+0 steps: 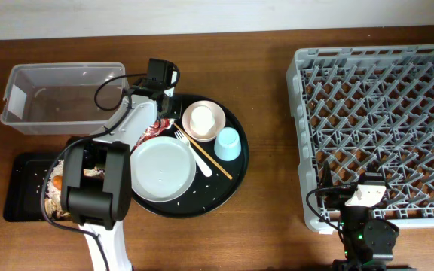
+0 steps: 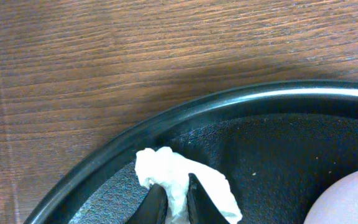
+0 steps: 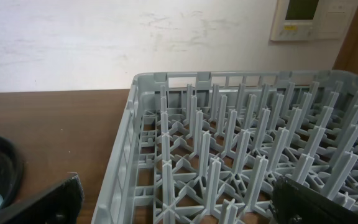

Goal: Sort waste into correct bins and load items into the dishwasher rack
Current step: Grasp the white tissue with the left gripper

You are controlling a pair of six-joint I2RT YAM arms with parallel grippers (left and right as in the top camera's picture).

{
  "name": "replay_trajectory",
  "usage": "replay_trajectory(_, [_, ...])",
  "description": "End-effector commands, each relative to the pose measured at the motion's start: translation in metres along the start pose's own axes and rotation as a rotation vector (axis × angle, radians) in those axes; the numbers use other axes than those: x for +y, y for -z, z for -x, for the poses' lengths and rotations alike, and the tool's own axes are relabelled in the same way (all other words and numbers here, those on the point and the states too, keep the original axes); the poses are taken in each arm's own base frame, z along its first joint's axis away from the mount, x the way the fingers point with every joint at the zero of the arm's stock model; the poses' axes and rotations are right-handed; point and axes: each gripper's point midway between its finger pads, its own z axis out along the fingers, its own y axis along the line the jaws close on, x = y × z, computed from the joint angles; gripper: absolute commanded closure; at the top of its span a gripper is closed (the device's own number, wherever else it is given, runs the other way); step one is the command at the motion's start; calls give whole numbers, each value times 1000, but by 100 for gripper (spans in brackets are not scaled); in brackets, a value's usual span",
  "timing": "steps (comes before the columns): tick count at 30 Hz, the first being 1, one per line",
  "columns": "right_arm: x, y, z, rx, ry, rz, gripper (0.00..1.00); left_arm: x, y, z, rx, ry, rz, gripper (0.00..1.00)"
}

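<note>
**A:** Brown wood table (image 2: 104, 62), pale wall (image 3: 73, 43) behind. What's in your left gripper (image 2: 178, 202)?

**B:** The tissue (image 2: 166, 167). My left jaws are pinched narrow on it. Its white crumple bulges just ahead of my fingertips, inside the round tray's (image 2: 229, 102) rim. The bowl (image 2: 356, 199) sits off to their right.

**A:** And your right gripper (image 3: 176, 186)?

**B:** Those jaws are spread wide and hold nothing. The rack (image 3: 229, 124) stands right ahead of them, and its near wall runs between them.
</note>
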Motion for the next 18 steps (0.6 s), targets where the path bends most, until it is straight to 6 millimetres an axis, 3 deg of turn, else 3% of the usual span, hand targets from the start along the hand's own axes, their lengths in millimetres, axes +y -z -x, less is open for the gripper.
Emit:
replay_trajectory(1, [-3, 0, -4, 8, -4, -15, 1, 1, 35, 30, -95, 20, -10, 92])
replay_trajectory(10, [-3, 0, -4, 8, -4, -15, 1, 5, 95, 58, -217, 113, -29, 96])
replay_trajectory(18, [-3, 0, -4, 8, -4, -15, 1, 11, 128, 67, -273, 123, -31, 96])
